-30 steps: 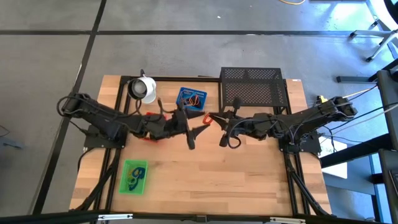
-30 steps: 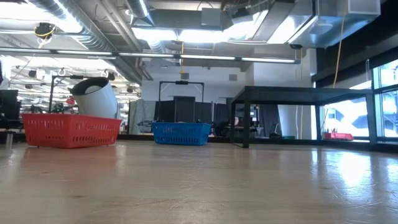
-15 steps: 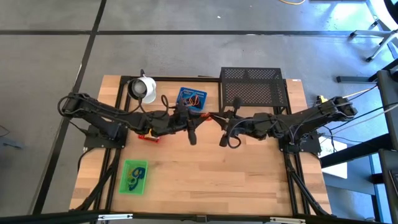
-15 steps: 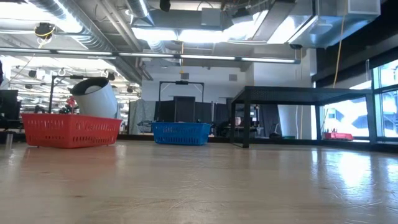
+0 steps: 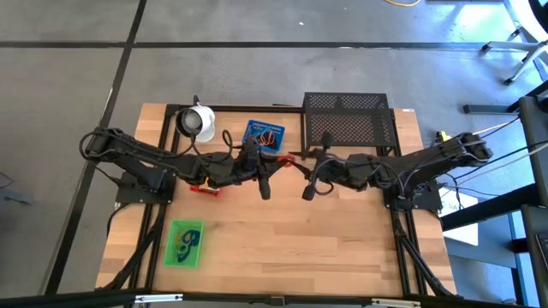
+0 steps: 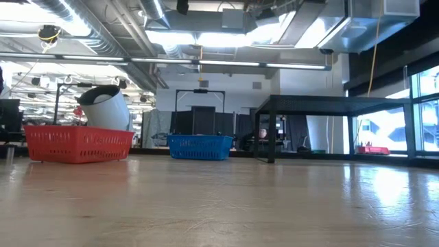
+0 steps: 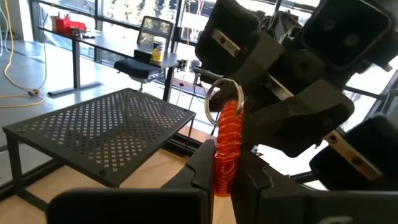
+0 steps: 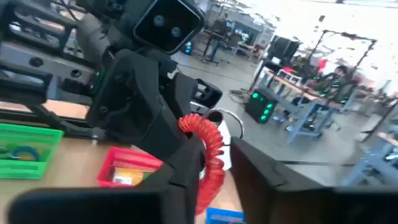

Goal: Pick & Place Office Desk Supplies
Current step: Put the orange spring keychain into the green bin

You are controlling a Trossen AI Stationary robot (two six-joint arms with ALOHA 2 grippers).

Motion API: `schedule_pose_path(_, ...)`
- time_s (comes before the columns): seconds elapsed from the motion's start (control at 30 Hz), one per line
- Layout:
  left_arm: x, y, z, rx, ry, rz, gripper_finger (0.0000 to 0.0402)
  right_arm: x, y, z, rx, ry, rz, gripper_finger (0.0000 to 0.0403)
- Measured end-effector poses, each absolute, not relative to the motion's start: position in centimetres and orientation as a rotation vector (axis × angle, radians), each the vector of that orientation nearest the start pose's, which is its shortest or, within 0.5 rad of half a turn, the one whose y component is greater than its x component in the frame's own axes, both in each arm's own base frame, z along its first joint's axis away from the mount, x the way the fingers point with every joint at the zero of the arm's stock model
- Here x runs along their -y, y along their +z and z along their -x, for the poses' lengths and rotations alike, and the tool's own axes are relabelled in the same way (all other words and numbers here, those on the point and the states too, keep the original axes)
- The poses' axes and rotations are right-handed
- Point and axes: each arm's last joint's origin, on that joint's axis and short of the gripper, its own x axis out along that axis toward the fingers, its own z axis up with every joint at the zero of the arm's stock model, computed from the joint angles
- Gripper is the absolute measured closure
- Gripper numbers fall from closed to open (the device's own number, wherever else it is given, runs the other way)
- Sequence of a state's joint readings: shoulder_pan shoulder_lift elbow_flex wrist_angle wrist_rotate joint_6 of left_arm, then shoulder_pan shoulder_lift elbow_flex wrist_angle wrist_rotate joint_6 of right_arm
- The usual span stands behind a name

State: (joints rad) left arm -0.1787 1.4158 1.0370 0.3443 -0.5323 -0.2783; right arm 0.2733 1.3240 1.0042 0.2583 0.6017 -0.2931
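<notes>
Holding a red coiled plastic cord (image 5: pixel 289 159) between us, my left gripper (image 5: pixel 265 178) and right gripper (image 5: pixel 310 181) meet mid-table, seen from above. Left wrist: coil (image 7: pixel 225 148) pinched between my fingers. Right wrist: red tray (image 8: pixel 129 169) beyond the clamped coil (image 8: pixel 208 155).

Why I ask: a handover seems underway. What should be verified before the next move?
1. Left gripper shut on the red coil: ok.
2. Right gripper at the coil: ok, the coil lies between its fingers.
3. Right gripper firmly holding the coil: cannot tell.
4. Coil held off the table: ok, nothing of it shows in the low view.
5. Red tray free for placing: not ok, the left arm partly covers it.
</notes>
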Motion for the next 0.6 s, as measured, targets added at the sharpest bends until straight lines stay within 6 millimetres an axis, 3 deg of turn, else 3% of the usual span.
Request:
schedule_pose_path(0.33,4.1,32.6,-31.9,0.025,0.407,0.283,0.0382,-6.2,34.2,-26.7,-0.161,-0.149,0.141,0.0159)
schedule_pose_path(0.6,4.0,32.4,-30.8,-0.062,0.407,0.374,0.0382,-6.2,35.0,-23.7,-0.241,-0.028,0.004,0.0109)
